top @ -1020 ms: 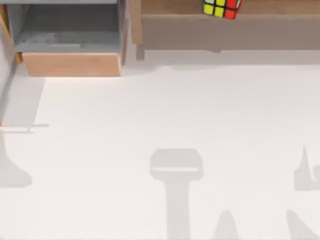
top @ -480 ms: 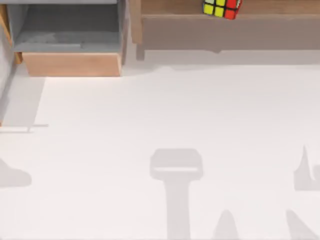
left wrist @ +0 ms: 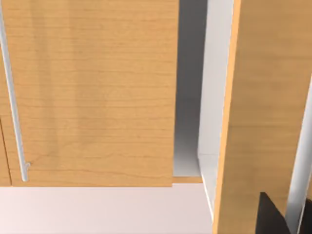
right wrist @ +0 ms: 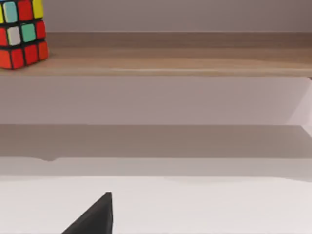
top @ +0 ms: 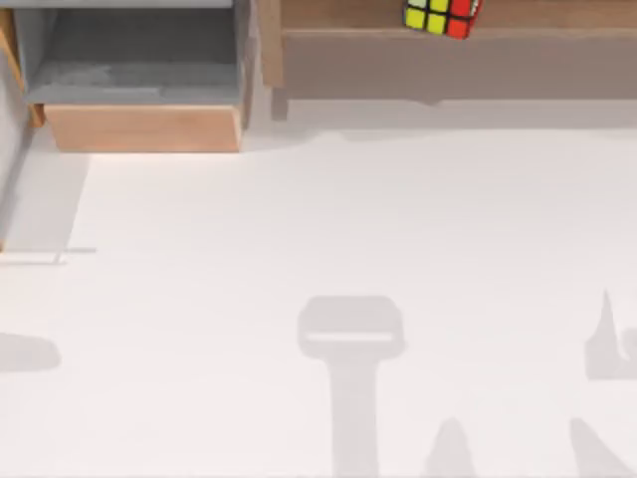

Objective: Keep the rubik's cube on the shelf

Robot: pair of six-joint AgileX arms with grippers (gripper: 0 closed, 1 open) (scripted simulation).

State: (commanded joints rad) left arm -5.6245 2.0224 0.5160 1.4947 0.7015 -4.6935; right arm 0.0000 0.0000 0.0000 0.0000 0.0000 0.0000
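On shelf (top: pixel 557 15), rubik's cube (top: pixel 441 15) rests, well apart frm right gripper (right wrist: pixel 92 219).

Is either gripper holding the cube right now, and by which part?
Nothing holds it: the rubik's cube sits free on the shelf.

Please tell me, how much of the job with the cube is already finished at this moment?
It looks done: the rubik's cube sits on the shelf, near its front edge, with nothing touching it. The left gripper has a cabinet door handle between its fingers; the right wrist view looks at the cube on the ledge from a distance. Probably all that is left is to leave it there.
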